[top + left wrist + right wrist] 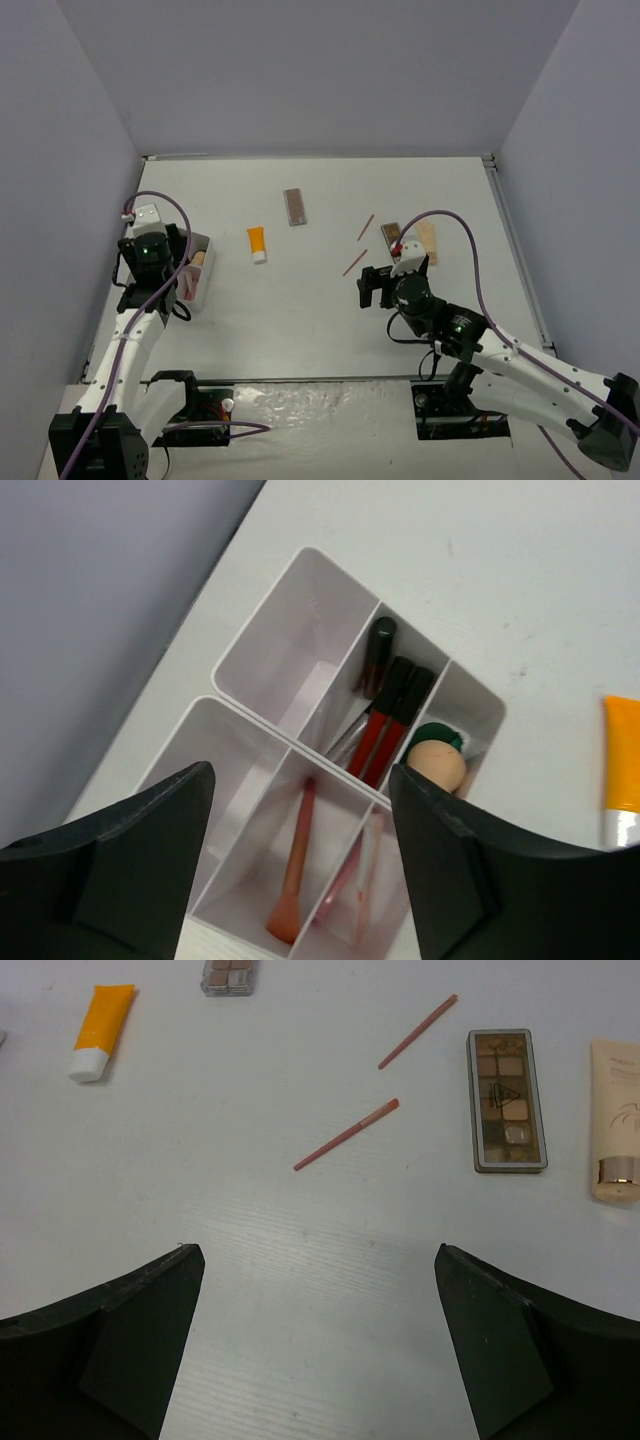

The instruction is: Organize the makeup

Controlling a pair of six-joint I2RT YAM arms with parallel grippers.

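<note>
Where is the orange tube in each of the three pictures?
Top external: the orange tube lies left of centre, between the white box and a brown palette.
Left wrist: the orange tube is cut off at the right edge, right of the white box.
Right wrist: top left corner, left of the brown palette.
Shared landmark: the brown palette, top and right wrist only.

Item: white translucent box, six compartments, upright at left edge of my surface. Surface white, matte. Grey-blue walls enclose three sides.

Sponge in box, tube right of it
</note>
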